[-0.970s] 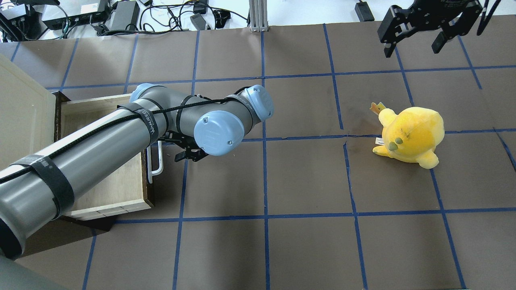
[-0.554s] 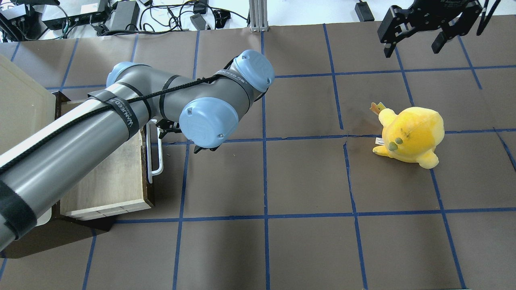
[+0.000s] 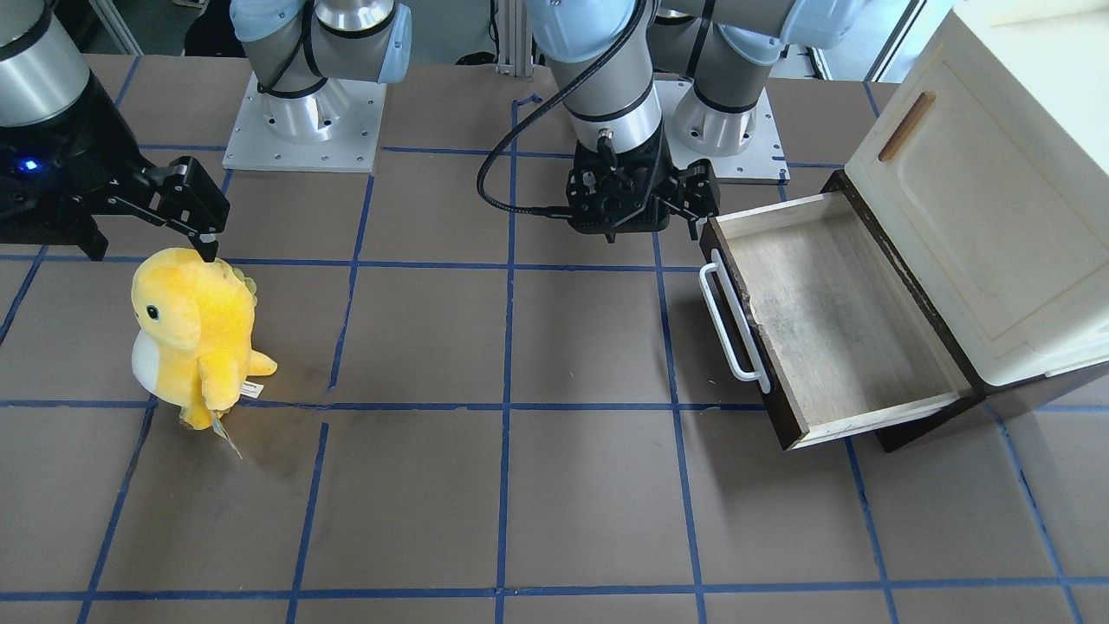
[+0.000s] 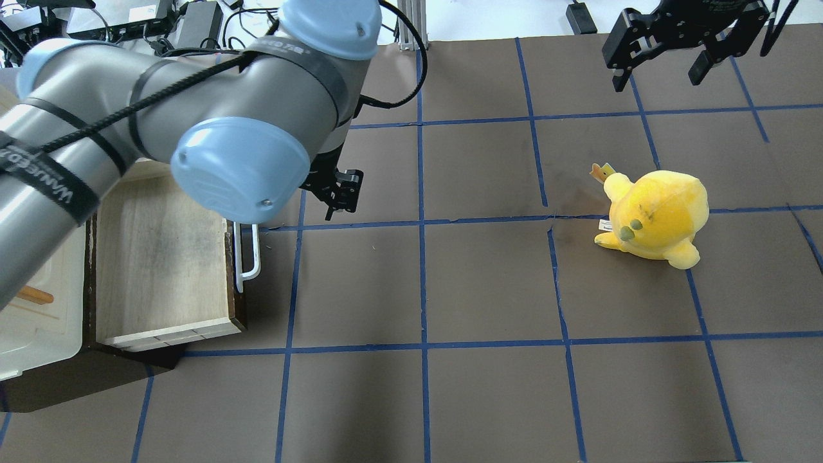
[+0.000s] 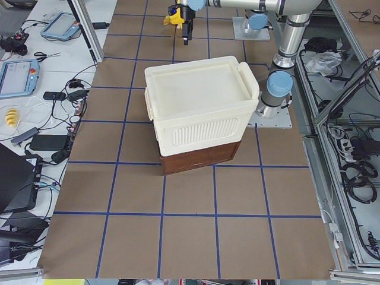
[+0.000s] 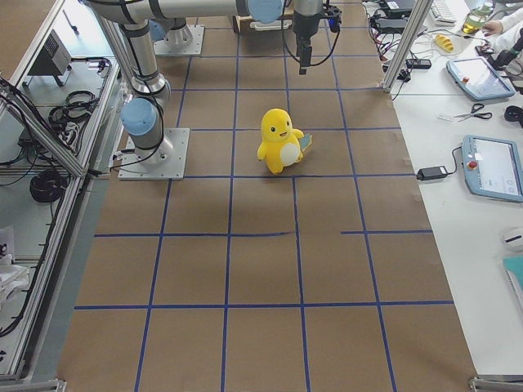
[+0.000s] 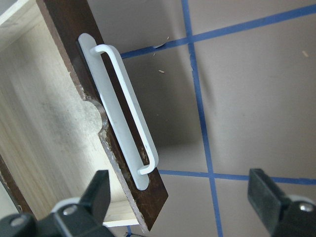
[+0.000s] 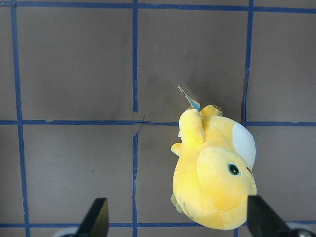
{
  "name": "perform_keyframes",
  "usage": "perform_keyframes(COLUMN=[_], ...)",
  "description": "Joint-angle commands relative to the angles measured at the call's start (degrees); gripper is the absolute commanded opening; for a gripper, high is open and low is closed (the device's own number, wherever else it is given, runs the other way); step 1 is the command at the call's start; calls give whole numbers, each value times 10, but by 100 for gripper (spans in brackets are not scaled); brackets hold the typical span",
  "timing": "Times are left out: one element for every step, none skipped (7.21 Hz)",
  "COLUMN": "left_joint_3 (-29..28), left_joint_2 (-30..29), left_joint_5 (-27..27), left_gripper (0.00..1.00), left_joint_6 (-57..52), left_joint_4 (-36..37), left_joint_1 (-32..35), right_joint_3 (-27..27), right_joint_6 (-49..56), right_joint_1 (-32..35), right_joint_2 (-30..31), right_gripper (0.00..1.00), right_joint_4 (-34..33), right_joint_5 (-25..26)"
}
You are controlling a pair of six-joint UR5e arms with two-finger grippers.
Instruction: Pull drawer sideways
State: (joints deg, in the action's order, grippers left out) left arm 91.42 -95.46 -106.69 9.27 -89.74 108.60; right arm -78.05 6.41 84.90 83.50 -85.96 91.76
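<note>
Closest to the robot-side edge we've got the left fingers (image 7: 98,192), spread wide with nothing in them. They're hanging over the brown, blue-taped desk (image 3: 563,485), near the long white bar handle (image 7: 131,104) but not touching it. That handle's on the wide shallow wooden drawer with the dark brown front (image 3: 832,321), which sits pulled out sideways from under the cream cabinet (image 3: 979,217) at the desk's left edge, pale wood inside showing. Further out toward the right edge, the right fingers (image 8: 96,217) hover wide apart, gripping nothing, over a yellow plush toy with a white belly (image 3: 195,321).
</note>
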Motion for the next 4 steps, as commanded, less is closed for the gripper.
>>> perform_keyframes(left_joint_3=[-5, -5, -11, -19], left_joint_2=[43, 56, 63, 67], left_joint_5=[90, 121, 160, 167], left_gripper=[100, 100, 100, 100], left_joint_6=[-72, -78, -79, -79], left_joint_4=[2, 2, 2, -1], left_joint_1=[-73, -98, -129, -151], right_joint_3=[0, 0, 0, 0], right_joint_6=[0, 0, 0, 0], right_joint_1=[0, 0, 0, 0], right_joint_2=[0, 0, 0, 0], right_gripper=[100, 100, 100, 100], right_joint_4=[0, 0, 0, 0], right_joint_5=[0, 0, 0, 0])
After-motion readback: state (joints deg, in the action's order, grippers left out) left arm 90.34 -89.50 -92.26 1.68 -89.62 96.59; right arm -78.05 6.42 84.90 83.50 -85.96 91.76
